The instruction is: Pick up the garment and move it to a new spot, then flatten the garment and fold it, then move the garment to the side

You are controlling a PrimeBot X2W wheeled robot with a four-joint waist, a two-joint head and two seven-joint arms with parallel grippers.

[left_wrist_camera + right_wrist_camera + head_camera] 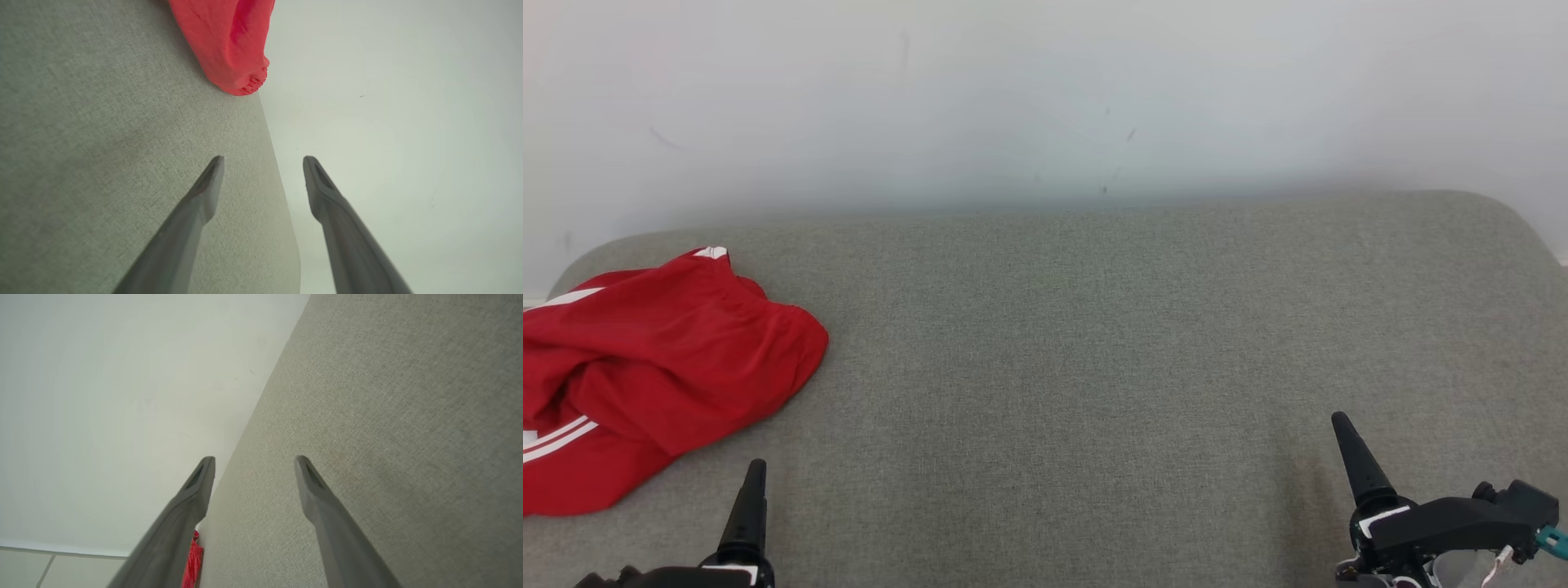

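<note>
The garment [645, 367] is red with white stripes and lies crumpled at the far left of the grey fabric surface [1094, 343]. In the left wrist view my left gripper [263, 159] is open and empty, with a rounded end of the garment [229, 45] beyond its tips. One dark finger [747, 514] of that gripper rises at the bottom left, just short of the garment's near edge. My right gripper [255, 459] is open and empty over bare fabric; a sliver of the garment [192, 563] shows far off. Its finger [1356, 457] stands at the lower right.
A plain white wall [1045, 98] runs behind the surface's far edge. The surface has rounded back corners, and the garment reaches its left edge. Pale floor [24, 567] shows past that side.
</note>
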